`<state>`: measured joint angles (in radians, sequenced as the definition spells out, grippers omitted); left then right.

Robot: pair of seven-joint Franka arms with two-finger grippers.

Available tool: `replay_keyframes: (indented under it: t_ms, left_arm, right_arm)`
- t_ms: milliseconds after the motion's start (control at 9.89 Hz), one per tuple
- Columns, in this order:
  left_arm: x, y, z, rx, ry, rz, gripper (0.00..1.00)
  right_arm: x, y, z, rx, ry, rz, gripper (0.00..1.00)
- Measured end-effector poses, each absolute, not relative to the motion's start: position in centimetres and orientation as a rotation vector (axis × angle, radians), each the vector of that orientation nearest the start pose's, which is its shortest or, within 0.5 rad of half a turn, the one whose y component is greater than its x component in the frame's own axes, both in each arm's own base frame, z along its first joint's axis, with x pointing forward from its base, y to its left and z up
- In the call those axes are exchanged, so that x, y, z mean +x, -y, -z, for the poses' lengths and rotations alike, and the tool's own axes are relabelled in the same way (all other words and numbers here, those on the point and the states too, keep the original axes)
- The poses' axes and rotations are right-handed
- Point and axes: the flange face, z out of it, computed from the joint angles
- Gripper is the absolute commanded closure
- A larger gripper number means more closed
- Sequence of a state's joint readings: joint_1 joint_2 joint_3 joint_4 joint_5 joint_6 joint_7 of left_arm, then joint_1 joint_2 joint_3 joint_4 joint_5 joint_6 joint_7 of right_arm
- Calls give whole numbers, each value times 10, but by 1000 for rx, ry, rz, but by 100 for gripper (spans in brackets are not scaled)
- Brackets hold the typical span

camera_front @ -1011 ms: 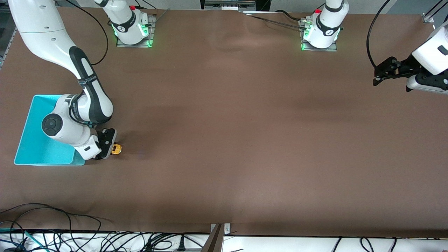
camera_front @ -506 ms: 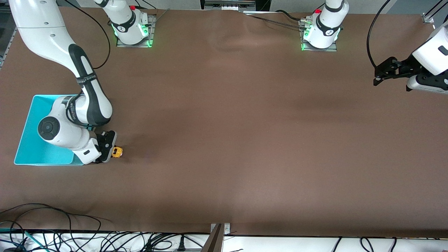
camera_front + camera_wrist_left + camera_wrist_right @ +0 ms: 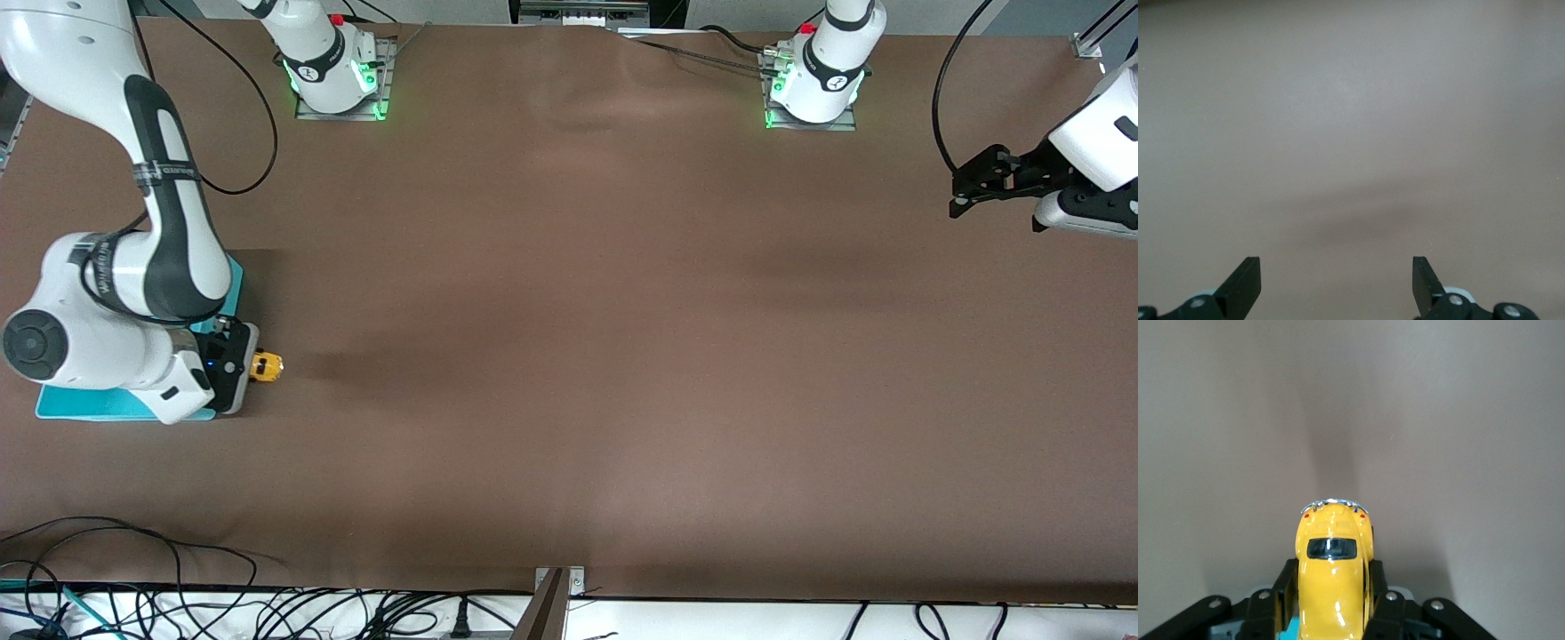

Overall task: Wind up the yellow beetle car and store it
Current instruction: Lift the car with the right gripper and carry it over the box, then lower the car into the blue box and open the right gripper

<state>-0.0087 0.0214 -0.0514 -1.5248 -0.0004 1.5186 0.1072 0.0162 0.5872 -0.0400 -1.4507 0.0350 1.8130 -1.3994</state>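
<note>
Front view: the right gripper (image 3: 253, 366) is clamped on the car (image 3: 266, 366), fingers pressed against both flanks of the yellow body. Gripper and car hang well above the table (image 3: 569, 356) at the right arm's end, at the edge of the bin (image 3: 233, 277), at about 3 o'clock from it. The bin is turquoise and largely covered by the right arm.

Right wrist view: the car (image 3: 1333, 577) sits lengthwise between the fingers (image 3: 1286, 590), dark window and chrome bumper pointing away from the wrist, with bare brown table past it.

The left gripper (image 3: 965, 191) waits over the left arm's end of the table. Left wrist view: its fingers (image 3: 1245, 283) stand wide apart, holding nothing.
</note>
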Motion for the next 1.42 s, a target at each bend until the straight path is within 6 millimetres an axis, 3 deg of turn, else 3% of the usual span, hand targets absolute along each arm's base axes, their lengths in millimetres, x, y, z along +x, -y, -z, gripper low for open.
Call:
replay_keyframes:
  t_ms: [202, 607, 910, 1416]
  left_arm:
    - [555, 33, -630, -3133, -263, -43, 0]
    - [554, 37, -629, -3136, -272, -52, 0]
    - [553, 36, -628, -3136, -271, -75, 0]
    - [552, 36, -632, -3136, -270, -65, 0]
  right_arm:
    - [674, 53, -336, -2299, 1841, -335, 100]
    - [658, 133, -342, -2196, 1932, -372, 100]
    - [649, 163, -330, -2108, 2007, -381, 100]
    - [632, 183, -281, -2057, 2051, -391, 100]
